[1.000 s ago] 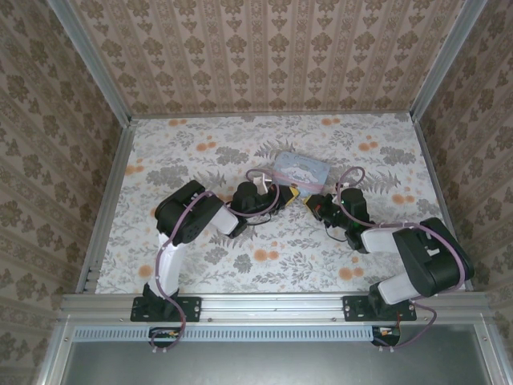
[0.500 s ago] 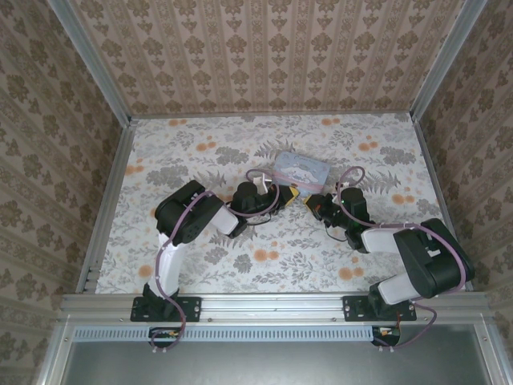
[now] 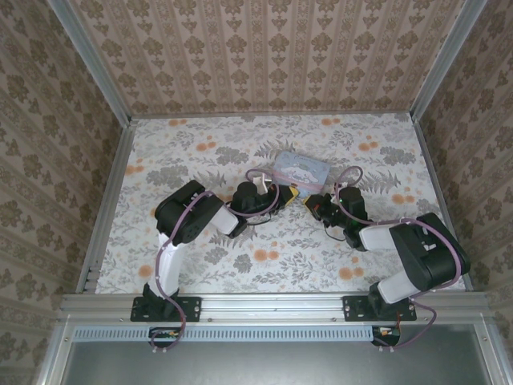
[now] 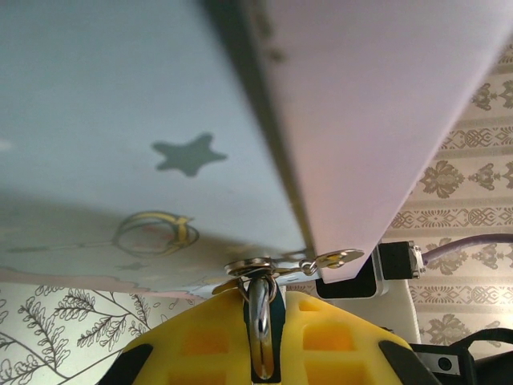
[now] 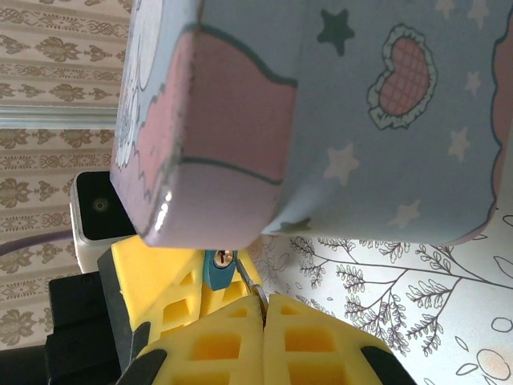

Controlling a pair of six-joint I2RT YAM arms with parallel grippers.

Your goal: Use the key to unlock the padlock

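Note:
The padlock (image 5: 216, 271) is a tiny teal block with a brass keyhole, just under the corner of the pale blue cartoon tin (image 5: 377, 120). My left gripper (image 4: 264, 298) is shut on the padlock (image 4: 263, 337), whose silver shackle hangs from the tin's hasp (image 4: 337, 258). My right gripper (image 5: 263, 309) is shut on the key (image 5: 245, 281). The key's thin blade slants up-left to the keyhole face, and I cannot tell if it is inside. In the top view the left gripper (image 3: 287, 195) and right gripper (image 3: 311, 201) meet below the tin (image 3: 300, 170).
The tin lies mid-table on the floral cloth (image 3: 200, 144), close above both wrists. Patterned walls and metal rails (image 3: 108, 200) close in the table on three sides. Purple cables (image 3: 349, 178) loop over both wrists.
The right arm has edged slightly left, its gripper staying in place. The left arm and the tin have stayed put.

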